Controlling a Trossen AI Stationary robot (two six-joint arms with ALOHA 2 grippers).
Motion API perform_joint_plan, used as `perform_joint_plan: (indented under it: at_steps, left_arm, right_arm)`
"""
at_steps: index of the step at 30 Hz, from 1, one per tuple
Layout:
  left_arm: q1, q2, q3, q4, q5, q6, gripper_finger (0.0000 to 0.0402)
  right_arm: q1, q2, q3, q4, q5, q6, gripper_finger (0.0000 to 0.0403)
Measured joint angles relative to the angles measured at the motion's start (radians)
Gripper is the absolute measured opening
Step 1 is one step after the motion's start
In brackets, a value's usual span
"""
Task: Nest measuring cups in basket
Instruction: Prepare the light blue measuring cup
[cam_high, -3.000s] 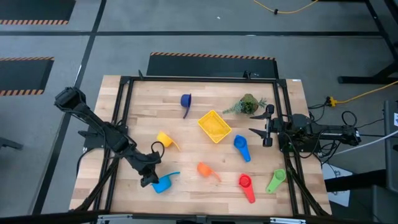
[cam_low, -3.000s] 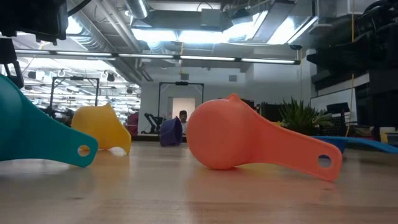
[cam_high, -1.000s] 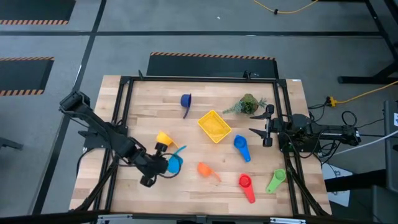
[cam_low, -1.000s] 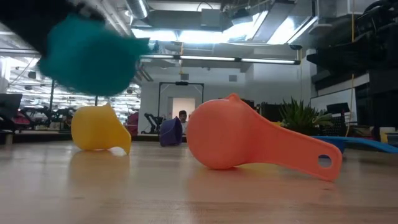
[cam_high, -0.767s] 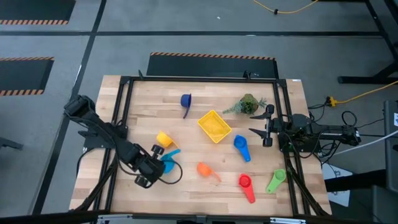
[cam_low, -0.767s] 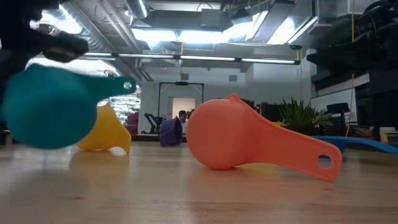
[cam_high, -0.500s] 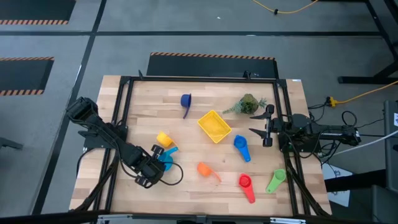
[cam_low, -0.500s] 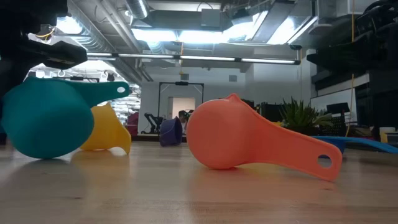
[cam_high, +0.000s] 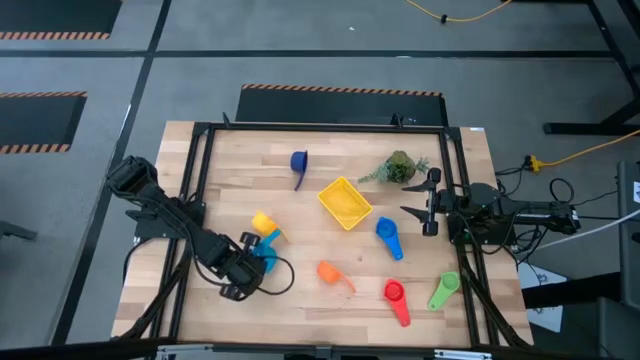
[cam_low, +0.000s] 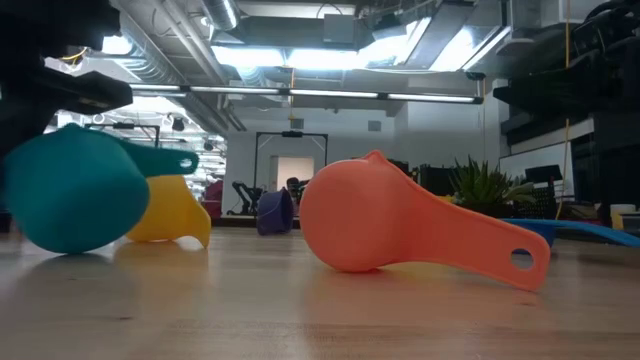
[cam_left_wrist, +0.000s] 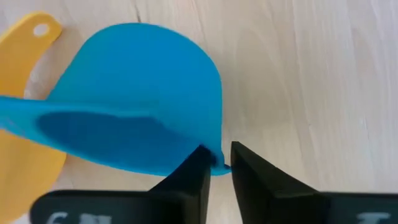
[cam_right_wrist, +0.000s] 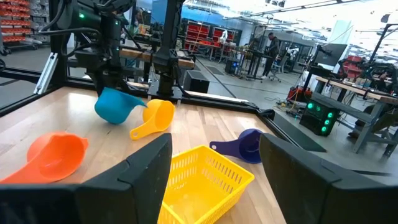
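Note:
My left gripper (cam_high: 243, 268) (cam_left_wrist: 216, 177) is near the table's near-left part, shut on the light blue measuring cup (cam_high: 265, 254) (cam_low: 70, 200) (cam_left_wrist: 137, 99). This cup hangs low right beside the yellow cup (cam_high: 263, 224) (cam_low: 172, 208). The orange cup (cam_high: 331, 272) (cam_low: 380, 228) lies on its side on the table. The yellow basket (cam_high: 345, 202) (cam_right_wrist: 199, 180) stands mid-table. The dark blue (cam_high: 298, 162), blue (cam_high: 388, 237), red (cam_high: 394, 296) and green (cam_high: 443, 290) cups lie scattered. My right gripper (cam_high: 425, 214) (cam_right_wrist: 214, 146) waits open at the right edge. My left gripper pinches the light blue cup's rim (cam_left_wrist: 216, 163) between its two fingers (cam_left_wrist: 194, 180), on the side away from the handle (cam_left_wrist: 12, 106). The fingers come slanting down from the near-left. The cup is tipped on its side, its bowl at table height; whether it touches the wood I cannot tell.
A green plant sprig (cam_high: 400, 168) lies near the far right, by the right arm. A dark metal frame (cam_high: 320, 128) runs around the table top. Bare wood shows along the near edge and the far-left part.
My left gripper, still shut on the light blue cup, has come down and shifted a little toward the table's far side. The cup has dropped from well above the table to table height beside the yellow cup, and it has turned in the hold on the way.

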Motion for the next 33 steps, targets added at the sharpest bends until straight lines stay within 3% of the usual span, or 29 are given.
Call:
perform_joint_plan:
  at_steps: [13, 26, 29, 33]
  left_arm:
    - [0.0, 0.0, 0.002, 0.006, 0.001, -0.029, 0.0075]
    - [0.0, 0.0, 0.138, 0.0, -0.018, 0.02, 0.0075]
    - [0.001, 0.0, 0.164, -0.021, -0.076, -0.057, 0.0075]
    - [0.022, 0.0, 0.179, -0.083, -0.159, -0.279, 0.0075]
  right_arm:
    - [0.0, 0.0, 0.0, 0.0, 0.0, 0.0, 0.0248]
    - [0.0, 0.0, 0.0, 0.0, 0.0, 0.0, 0.0248]
    - [0.0, 0.0, 0.0, 0.0, 0.0, 0.0, 0.0248]
    - [0.0, 0.0, 0.0, 0.0, 0.0, 0.0, 0.0248]
